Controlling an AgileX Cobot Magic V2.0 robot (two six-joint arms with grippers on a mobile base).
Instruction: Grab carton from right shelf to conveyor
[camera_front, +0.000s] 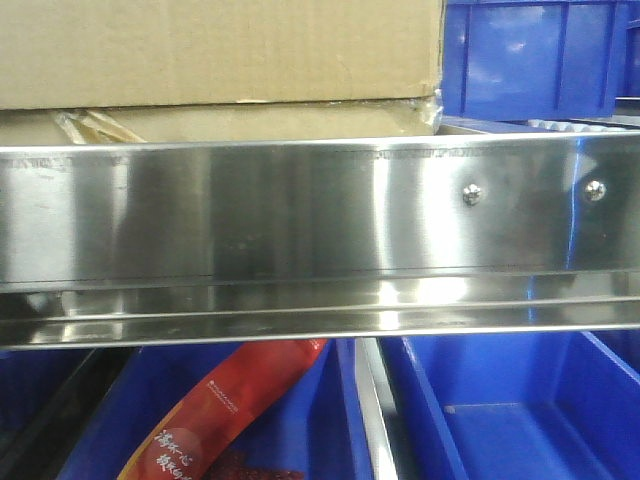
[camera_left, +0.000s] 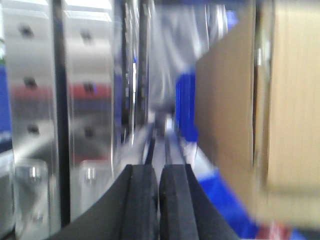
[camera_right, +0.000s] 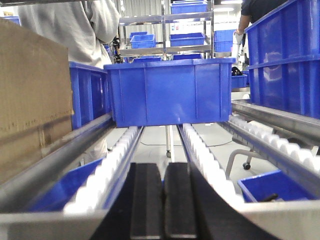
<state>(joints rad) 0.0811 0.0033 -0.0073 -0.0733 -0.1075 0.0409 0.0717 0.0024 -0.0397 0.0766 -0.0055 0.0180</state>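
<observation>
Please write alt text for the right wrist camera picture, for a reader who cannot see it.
The shut right gripper points along a roller conveyor toward a blue bin resting on the rollers ahead. A cardboard carton stands at the left.

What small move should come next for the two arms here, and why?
Probably swing both arms inward against the carton. It stands to the right of the shut left pincer and to the left of the shut right pincer. Neither touches it, so it seems to sit between them, ungripped.
</observation>
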